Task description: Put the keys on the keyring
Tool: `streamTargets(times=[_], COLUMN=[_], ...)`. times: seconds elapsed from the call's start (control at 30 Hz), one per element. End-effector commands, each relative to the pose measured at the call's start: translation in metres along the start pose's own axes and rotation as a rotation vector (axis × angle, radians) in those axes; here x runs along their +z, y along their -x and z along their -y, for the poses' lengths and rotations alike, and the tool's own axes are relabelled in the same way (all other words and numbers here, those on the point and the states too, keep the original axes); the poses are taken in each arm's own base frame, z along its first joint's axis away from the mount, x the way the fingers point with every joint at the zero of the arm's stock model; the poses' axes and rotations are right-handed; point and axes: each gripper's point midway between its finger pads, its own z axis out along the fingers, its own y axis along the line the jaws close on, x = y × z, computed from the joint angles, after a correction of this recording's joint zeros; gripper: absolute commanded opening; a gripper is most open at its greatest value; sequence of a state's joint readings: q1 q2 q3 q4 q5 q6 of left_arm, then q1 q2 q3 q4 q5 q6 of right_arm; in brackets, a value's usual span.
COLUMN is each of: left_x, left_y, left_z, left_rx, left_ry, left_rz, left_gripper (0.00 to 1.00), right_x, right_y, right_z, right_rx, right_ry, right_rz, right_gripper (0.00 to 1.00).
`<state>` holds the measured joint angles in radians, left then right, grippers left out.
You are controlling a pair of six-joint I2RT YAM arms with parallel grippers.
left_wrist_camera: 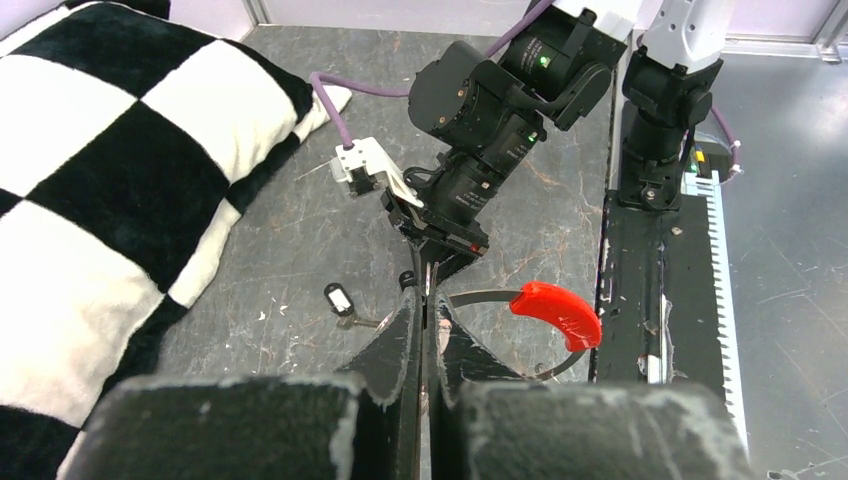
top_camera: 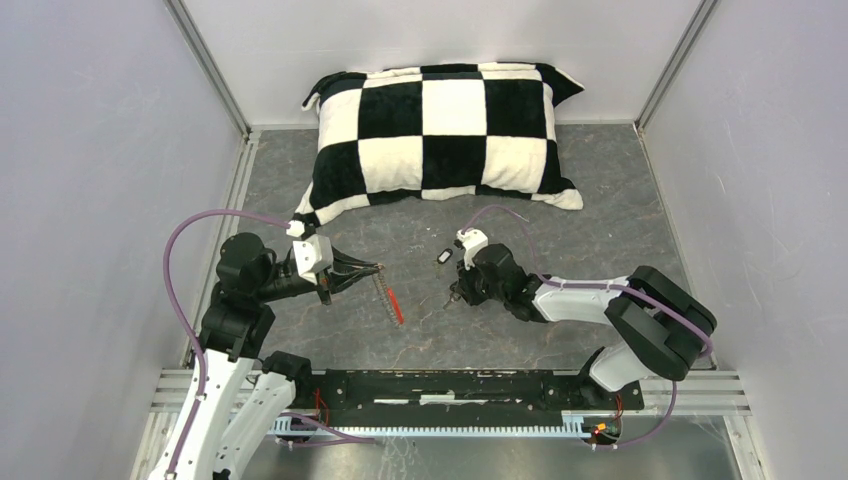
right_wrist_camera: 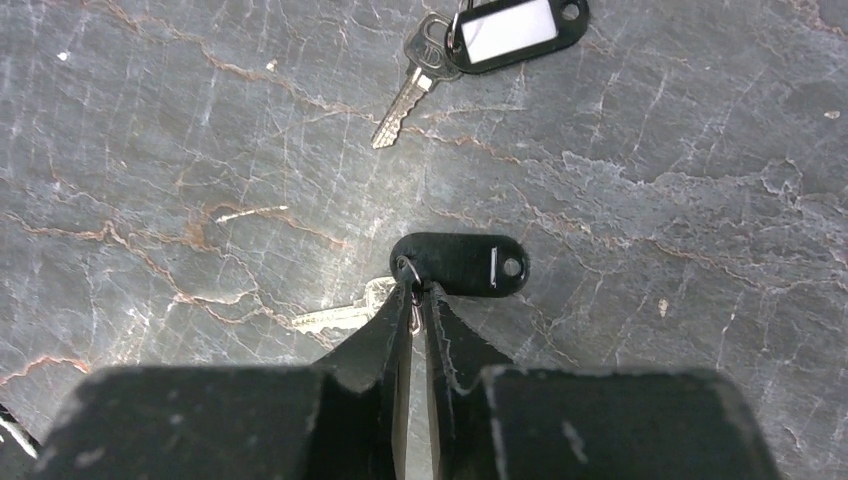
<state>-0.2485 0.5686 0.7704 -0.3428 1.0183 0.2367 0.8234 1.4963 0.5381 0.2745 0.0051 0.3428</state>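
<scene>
Top view: The table (top_camera: 560, 200) is a grey, marble-veined slab. A plush pillow (top_camera: 445, 135) in black and white checks lies along its far edge. The left gripper (top_camera: 378, 268) is clamped on one end of the keyring (top_camera: 385, 290), a thin silvery coil that runs from the tips toward the near right. The keyring's red sleeve (top_camera: 397, 306) sits at its nearer end. The far key (top_camera: 444, 257) lies flat on the table between keyring and pillow, too small here to read in detail. The right gripper (top_camera: 458, 296) points down at the table just near of that key, and its body hides whatever lies under its tips.

Left wrist view: The dark, scuffed fingers (left_wrist_camera: 400, 340) are pressed together with no gap. A thin wire curves out to the right of them into the glossy, curved red sleeve. The rest of the loop is cut off behind the fingers.

Right wrist view: The jaws are drawn to a narrow slit. They pinch the small wire ring that joins the near key (right_wrist_camera: 335, 319) to its black tag (right_wrist_camera: 460, 263), an oblong plastic piece with rounded ends. The key's silvery blade points left, and its head is covered by a finger. The far key shows a notched metal blade, and its tag, with a white label, is cut off at the top edge.
</scene>
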Motion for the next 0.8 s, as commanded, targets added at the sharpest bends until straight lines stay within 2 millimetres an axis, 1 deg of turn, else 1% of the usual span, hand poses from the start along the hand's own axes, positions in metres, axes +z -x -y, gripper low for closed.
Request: streamTargets(times=[0.0,0.1,0.17,0.27,0.47,0.57,0.67,0.77], left_x=[-0.001,-0.001,-0.001,-0.002,-0.001,-0.001,-0.001,0.001], left_y=[-0.002,-0.01,-0.014,-0.016,-0.02,-0.022,-0.025,-0.032], left_z=[-0.007,-0.007,-0.007,-0.007,-0.008,-0.008,-0.012,-0.017], left_rx=[0.063,0.072,0.071,0.075,0.071,0.072,0.065,0.062], left_ry=[0.028,0.027,0.028,0.031,0.034,0.034,0.052,0.069], left_rz=[-0.003,-0.022,-0.031,-0.035,-0.043,-0.045,-0.052,-0.067], left_gripper=[0.02,0.02,0.02,0.02,0.02,0.02,0.02,0.02], right_x=[0.004,0.004,0.003,0.0,-0.011,-0.024,-0.044,-0.066], right_y=[0.03,0.038,0.039,0.045,0.052,0.06,0.073,0.084], right_z=[-0.008,-0.01,-0.016,-0.021,-0.029,-0.041,-0.054,-0.069], right_rx=[-0.009,-0.018,-0.025,-0.034,-0.053,-0.086,-0.129,-0.184], right_ry=[0.022,0.027,0.058,0.085,0.127,0.19,0.257,0.302], right_rz=[0.072,0.085,0.085,0.099,0.128,0.167,0.219,0.248], right_gripper=[0.12,0.08,0.05,0.02,0.01,0.01,0.01,0.01])
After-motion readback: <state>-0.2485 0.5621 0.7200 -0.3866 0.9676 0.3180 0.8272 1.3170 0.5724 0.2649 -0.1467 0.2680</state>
